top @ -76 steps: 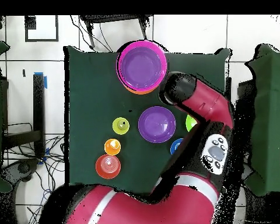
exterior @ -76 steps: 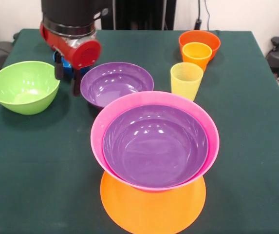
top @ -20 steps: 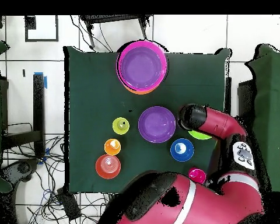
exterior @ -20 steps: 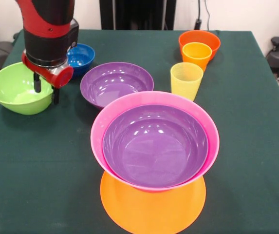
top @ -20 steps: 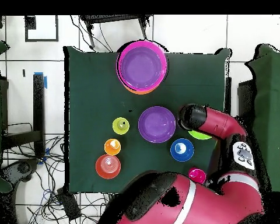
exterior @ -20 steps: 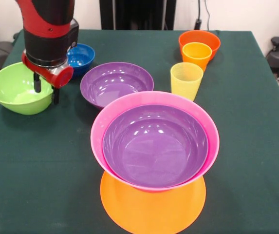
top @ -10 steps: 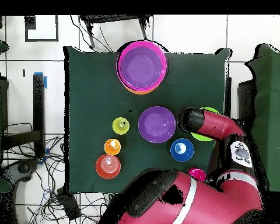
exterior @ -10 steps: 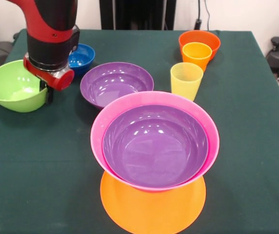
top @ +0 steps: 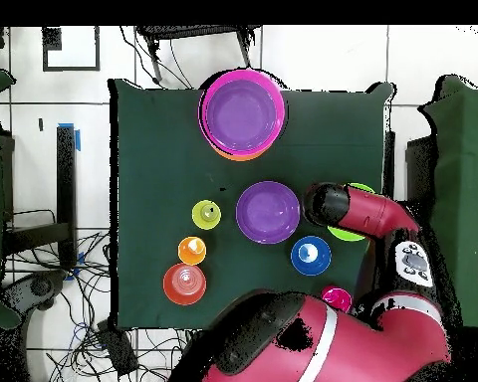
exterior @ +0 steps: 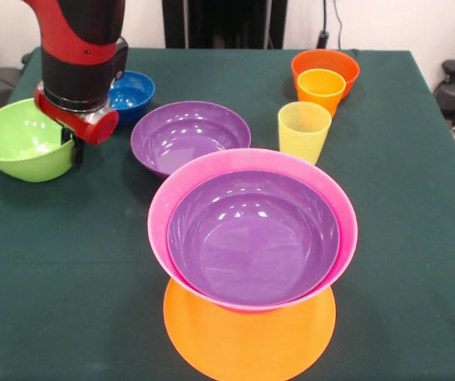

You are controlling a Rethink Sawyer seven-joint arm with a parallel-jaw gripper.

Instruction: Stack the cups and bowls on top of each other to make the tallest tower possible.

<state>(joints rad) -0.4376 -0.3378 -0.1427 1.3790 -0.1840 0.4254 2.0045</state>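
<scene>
My gripper (exterior: 70, 148) is at the left of the front view, shut on the right rim of the lime green bowl (exterior: 17, 144), which tilts slightly. One dark finger (exterior: 77, 152) shows outside the rim. In the overhead view the arm covers most of this bowl (top: 349, 235). The tower (exterior: 252, 230) stands near the front edge: a purple bowl inside the pink bowl (exterior: 162, 208), on the upturned orange bowl (exterior: 247, 337). A second purple bowl (exterior: 189, 135) and the small blue bowl (exterior: 132, 90) sit close to the gripper.
A translucent yellow cup (exterior: 304, 129) stands right of the loose purple bowl. An orange-yellow cup (exterior: 321, 87) stands in front of the red-orange bowl (exterior: 337, 62) at the back right. A small reddish cup (top: 335, 296) shows beside the arm in the overhead view.
The gripper came down from over bare table to the green bowl's rim and closed on it. The bowl has shifted left and tipped a little.
</scene>
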